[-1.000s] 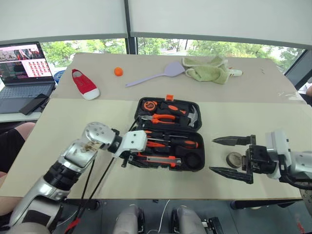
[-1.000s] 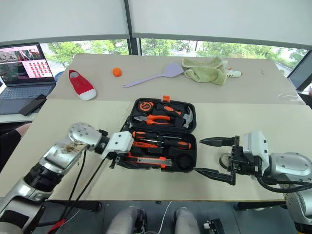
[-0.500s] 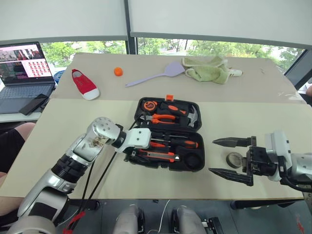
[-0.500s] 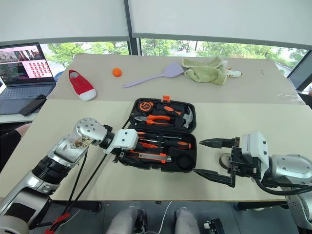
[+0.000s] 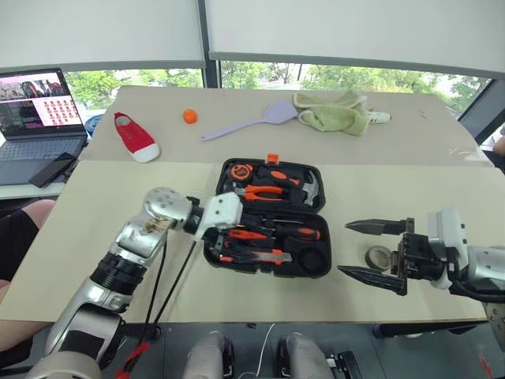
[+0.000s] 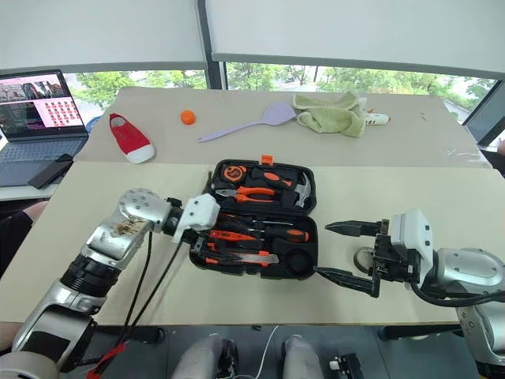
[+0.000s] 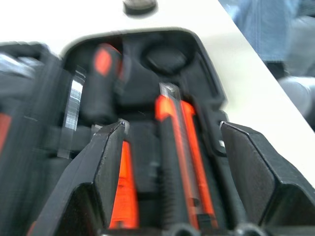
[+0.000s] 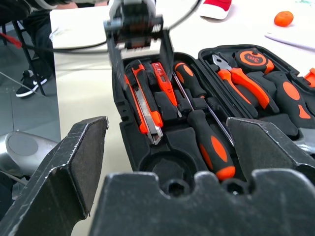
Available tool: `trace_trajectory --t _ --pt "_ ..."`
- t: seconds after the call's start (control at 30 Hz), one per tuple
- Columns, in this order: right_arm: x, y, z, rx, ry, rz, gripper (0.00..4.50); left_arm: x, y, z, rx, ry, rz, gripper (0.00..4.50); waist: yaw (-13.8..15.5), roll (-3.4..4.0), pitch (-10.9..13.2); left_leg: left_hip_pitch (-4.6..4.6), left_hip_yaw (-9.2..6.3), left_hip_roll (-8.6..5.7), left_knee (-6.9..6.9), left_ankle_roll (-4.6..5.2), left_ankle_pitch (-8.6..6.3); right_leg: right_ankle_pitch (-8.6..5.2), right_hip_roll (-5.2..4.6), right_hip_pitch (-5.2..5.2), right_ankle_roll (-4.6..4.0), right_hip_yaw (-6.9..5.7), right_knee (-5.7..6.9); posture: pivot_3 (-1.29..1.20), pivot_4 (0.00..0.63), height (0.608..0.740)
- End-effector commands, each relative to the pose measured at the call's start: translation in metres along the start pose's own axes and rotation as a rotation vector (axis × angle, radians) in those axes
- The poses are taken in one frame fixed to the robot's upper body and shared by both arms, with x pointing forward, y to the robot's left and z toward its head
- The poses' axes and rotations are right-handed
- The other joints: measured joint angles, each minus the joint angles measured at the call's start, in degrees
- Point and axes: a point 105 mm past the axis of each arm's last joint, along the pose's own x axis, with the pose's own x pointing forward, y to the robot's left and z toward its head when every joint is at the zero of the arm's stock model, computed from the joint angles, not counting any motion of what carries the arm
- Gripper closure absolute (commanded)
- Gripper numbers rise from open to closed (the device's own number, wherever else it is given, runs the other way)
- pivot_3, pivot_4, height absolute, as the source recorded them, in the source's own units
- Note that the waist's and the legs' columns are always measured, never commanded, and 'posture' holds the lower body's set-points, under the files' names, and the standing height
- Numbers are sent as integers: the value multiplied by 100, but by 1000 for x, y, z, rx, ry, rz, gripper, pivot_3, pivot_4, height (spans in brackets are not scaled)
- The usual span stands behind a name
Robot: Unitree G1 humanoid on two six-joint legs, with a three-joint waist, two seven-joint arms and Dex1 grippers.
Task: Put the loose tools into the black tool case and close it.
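My right tool (image 5: 374, 251) hangs over the near right part of the desk (image 5: 95, 229), its two black fingers spread to full width and holding nothing. The small dark tape roll (image 5: 379, 257) lies flat on the desk between those fingers, untouched by either as far as I can tell. The tool points toward the black tool case (image 5: 272, 219), which lies just beside the fingertips.

My left tool (image 6: 207, 245) sits over the near left end of the case. In the left wrist view its fingers (image 7: 106, 167) stand apart, with the orange-black utility knife (image 7: 179, 162) lying in its slot between them. I cannot tell whether a finger touches the knife or the case; nothing is pinched.

The case lies open and flat at the middle of the desk, its orange latch (image 5: 273, 159) on the far edge. In the near half, beyond the knife, lie the small all-orange screwdriver (image 8: 164, 83) and two orange-and-black-handled screwdrivers (image 8: 209, 140). The far half holds the pliers (image 5: 263, 192), the tape measure (image 5: 241, 170) and the hammer (image 5: 304, 186).

Farther back on the desk lie a red shoe (image 5: 135, 136), an orange ball (image 5: 189, 116), a lilac spatula (image 5: 251, 122) and a green cloth (image 5: 334, 110). A laptop (image 5: 38, 118) stands open at the far left.
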Motion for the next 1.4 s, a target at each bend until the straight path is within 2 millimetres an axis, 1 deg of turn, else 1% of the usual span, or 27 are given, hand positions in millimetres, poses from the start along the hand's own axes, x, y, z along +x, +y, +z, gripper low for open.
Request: trace_trajectory --t 0.03,0.07,0.23,0.27,0.33,0.43,0.5,0.6,0.63,0.77,0.83,0.93,0.97,1.0,1.03,1.1,1.13,1.2,1.27,1.33,1.4 --pt "0 -1 6 -46 -28 -7 0 -13 -6 -9 25 -7 18 1566 1 0 0 0 0 0 0 0 0 0 0 0 0 0 0 0 150 740" --pt "0 -1 5 -47 -30 -9 0 -13 -10 -13 18 -5 16 1735 0 1 -1 1 0 0 0 0 0 0 0 1 0 0 0 0 150 740" --pt "1 -1 3 -49 -43 -24 0 0 -21 -30 -9 10 24 3480 41 0 0 1 0 -2 3 0 0 0 -3 4 0 -3 1 0 150 740" --pt "1 0 3 -49 -44 -26 0 4 -23 -34 -23 16 29 3932 52 0 0 1 0 -4 5 1 -1 0 -6 4 1 -4 1 0 150 740" --pt "1 0 3 -49 -44 -28 0 12 -25 -43 -40 37 54 4471 54 1 0 1 -1 -4 7 5 -3 2 -7 6 3 -3 0 0 150 740" --pt "0 1 4 -47 -46 -29 0 22 -17 -58 -93 82 163 4471 72 6 -4 3 -2 -4 6 7 -4 2 -7 10 3 -3 0 0 150 740" --pt "0 2 5 -45 -48 -29 0 27 -15 -60 -128 90 183 4471 103 11 -7 8 -3 -5 11 10 -6 5 -9 18 7 -3 0 0 150 740" --pt "0 4 6 -38 -50 -26 0 32 -24 -64 -168 127 133 4471 97 17 -13 9 -5 -3 19 47 -21 12 -9 20 9 -2 1 0 150 740" --pt "0 4 6 -36 -50 -25 0 33 -28 -67 -205 144 117 4471 85 24 -18 10 -5 -2 19 55 -26 13 -9 21 9 0 0 0 150 740" --pt "-1 5 7 -28 -49 -25 0 36 -37 -76 -318 210 90 4471 65 42 -43 13 -5 -1 18 56 -27 13 -6 21 9 1 1 0 150 740" --pt "-1 6 8 -26 -49 -26 0 38 -40 -76 -327 223 73 4471 65 42 -61 15 -4 -2 18 54 -26 12 -6 23 10 2 0 0 150 740" --pt "-9 3 7 -23 -35 -76 0 40 -35 -58 -282 95 83 4471 67 48 -73 27 -4 -2 14 56 -27 11 -7 34 10 2 -5 0 150 740" --pt "-17 -1 6 -15 -31 -126 0 35 -25 -45 -244 5 138 4471 69 48 -73 33 -4 -2 10 57 -28 11 -8 42 10 2 -10 0 150 740" --pt "-27 -3 3 -2 -22 -174 0 29 -20 -36 -209 -58 173 4471 76 48 -73 37 -5 -1 8 61 -31 11 -9 47 11 1 -14 0 150 740" --pt "-39 -4 -4 4 11 -220 0 20 -16 -26 -168 -138 215 3973 80 47 -72 35 -5 -2 4 61 -31 11 -15 46 11 2 -18 0 150 740" --pt "-60 -1 -15 29 66 -290 0 1 -14 -12 -123 -269 276 3527 87 46 -72 28 -5 -1 4 55 -28 11 -16 43 11 1 -23 0 150 740" --pt "-70 1 -20 42 87 -326 0 -8 -14 -6 -117 -328 297 3047 86 46 -71 25 -5 -1 3 43 -20 11 -17 42 11 0 -24 0 150 740" --pt "-91 7 -33 79 137 -399 0 -29 -19 -5 -118 -377 319 2392 77 46 -72 25 -5 0 0 32 -15 11 -17 40 10 0 -26 0 150 740" --pt "-111 16 -47 115 194 -456 0 -48 -28 -8 -122 -383 315 1624 60 47 -72 31 -5 0 -5 39 -19 11 -17 42 10 2 -25 0 150 740" --pt "-129 27 -61 166 260 -505 0 -67 -38 -19 -138 -344 311 978 17 48 -73 39 -4 1 -17 60 -32 10 -16 43 10 6 -26 0 150 740" --pt "-143 36 -71 194 306 -545 0 -88 -46 -32 -175 -312 334 148 -1 51 -73 47 -3 1 -25 59 -33 6 -15 46 8 8 -29 0 150 740"
